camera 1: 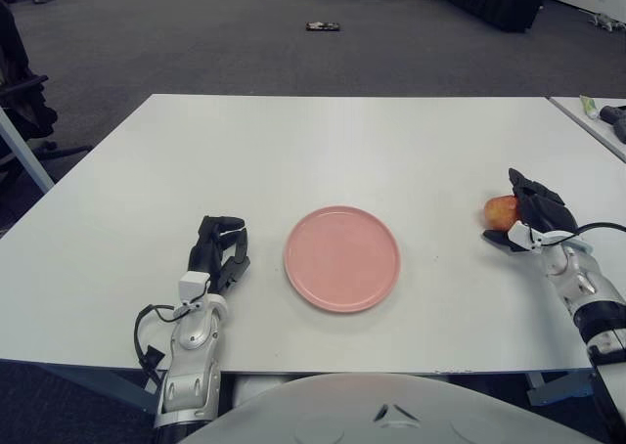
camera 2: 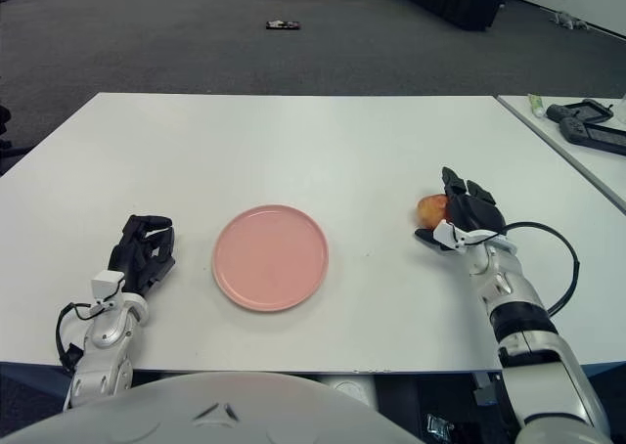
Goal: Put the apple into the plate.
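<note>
A red-yellow apple (camera 1: 499, 210) is near the table's right edge, with my right hand (camera 1: 529, 215) open at its right side, black fingers still spread and thumb beneath. The hand hides the apple's right half, and whether the apple touches the table cannot be told. The pink plate (camera 1: 342, 258) lies with nothing on it at the middle front of the white table (camera 1: 323, 141), well to the left of the apple. My left hand (camera 1: 220, 249) shows idle just left of the plate, fingers relaxed and holding nothing.
A second table (camera 1: 597, 121) stands at the far right, carrying a green tube (camera 1: 589, 107) and a black device (camera 2: 590, 126). A dark office chair (camera 1: 18, 92) stands off the table's left edge. Boxes and clutter lie far back on the floor.
</note>
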`<state>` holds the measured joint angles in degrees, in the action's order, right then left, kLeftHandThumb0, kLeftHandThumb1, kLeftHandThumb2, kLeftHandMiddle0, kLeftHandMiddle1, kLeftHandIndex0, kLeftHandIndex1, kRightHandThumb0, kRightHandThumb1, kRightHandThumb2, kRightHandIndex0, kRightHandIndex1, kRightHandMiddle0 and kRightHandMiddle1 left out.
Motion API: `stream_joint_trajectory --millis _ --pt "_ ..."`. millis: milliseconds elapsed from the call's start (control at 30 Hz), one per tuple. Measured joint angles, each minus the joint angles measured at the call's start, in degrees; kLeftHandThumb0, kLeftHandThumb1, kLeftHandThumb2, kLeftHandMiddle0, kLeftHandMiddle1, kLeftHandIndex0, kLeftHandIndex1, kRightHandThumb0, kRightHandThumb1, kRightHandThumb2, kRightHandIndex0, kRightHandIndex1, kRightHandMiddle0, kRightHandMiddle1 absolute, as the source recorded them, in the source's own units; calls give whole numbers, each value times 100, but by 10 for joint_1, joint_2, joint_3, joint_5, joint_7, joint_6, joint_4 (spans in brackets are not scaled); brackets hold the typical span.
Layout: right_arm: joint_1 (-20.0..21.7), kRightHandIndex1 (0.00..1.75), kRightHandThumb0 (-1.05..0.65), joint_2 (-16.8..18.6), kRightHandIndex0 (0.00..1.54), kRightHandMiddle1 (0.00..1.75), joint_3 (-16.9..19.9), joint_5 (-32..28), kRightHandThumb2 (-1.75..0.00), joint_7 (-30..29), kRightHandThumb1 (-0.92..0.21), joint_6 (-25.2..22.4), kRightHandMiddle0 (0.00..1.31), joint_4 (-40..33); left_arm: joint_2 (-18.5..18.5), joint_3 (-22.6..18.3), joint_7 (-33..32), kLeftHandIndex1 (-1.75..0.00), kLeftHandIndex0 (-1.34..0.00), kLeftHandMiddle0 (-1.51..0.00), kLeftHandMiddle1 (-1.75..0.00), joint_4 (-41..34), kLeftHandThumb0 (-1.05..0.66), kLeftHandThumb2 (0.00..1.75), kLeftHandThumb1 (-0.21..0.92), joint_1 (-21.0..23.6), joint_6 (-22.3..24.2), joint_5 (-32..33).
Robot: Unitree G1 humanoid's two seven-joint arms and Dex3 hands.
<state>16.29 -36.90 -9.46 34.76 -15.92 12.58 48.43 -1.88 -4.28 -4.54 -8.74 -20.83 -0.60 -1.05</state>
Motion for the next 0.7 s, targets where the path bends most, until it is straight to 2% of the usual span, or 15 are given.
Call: stream_joint_trajectory --millis 67,100,200,233,333,400,533,700 --pt "9 85 -69 0 1 84 -7 1 -85 -8 -59 7 0 15 1 0 0 -175 -20 -41 -135 0 -35 53 92 -1 -3 0" --pt "12 98 -67 0 3 105 -10 1 -86 -11 -58 9 0 20 1 0 0 -175 -20 -41 -134 1 -35 53 92 -1 -4 0" --pt "19 122 -65 -1 6 142 -21 3 -92 -22 -55 15 0 31 2 0 0 -175 -19 -41 -134 2 -35 53 92 -2 -7 1" --pt "21 135 -62 -1 10 154 -24 4 -96 -24 -52 16 5 33 2 0 0 -175 -19 -41 -132 2 -35 53 92 -2 -8 1" --pt "20 155 -56 -5 18 168 -33 8 -102 -31 -44 16 17 26 2 0 0 -175 -19 -42 -131 2 -35 53 92 -4 -11 2" --pt "19 165 -50 -6 25 171 -37 10 -107 -35 -46 17 32 19 2 0 0 -175 -19 -42 -130 2 -35 53 92 -4 -11 2" --pt "17 173 -47 -7 62 174 -46 19 -121 -58 -38 26 51 17 3 0 1 -175 -19 -42 -129 2 -35 53 92 -6 -15 2" --pt "10 174 -49 -4 99 175 -49 21 -135 -92 -28 35 63 17 4 0 1 -175 -19 -42 -128 2 -34 53 92 -7 -16 2"
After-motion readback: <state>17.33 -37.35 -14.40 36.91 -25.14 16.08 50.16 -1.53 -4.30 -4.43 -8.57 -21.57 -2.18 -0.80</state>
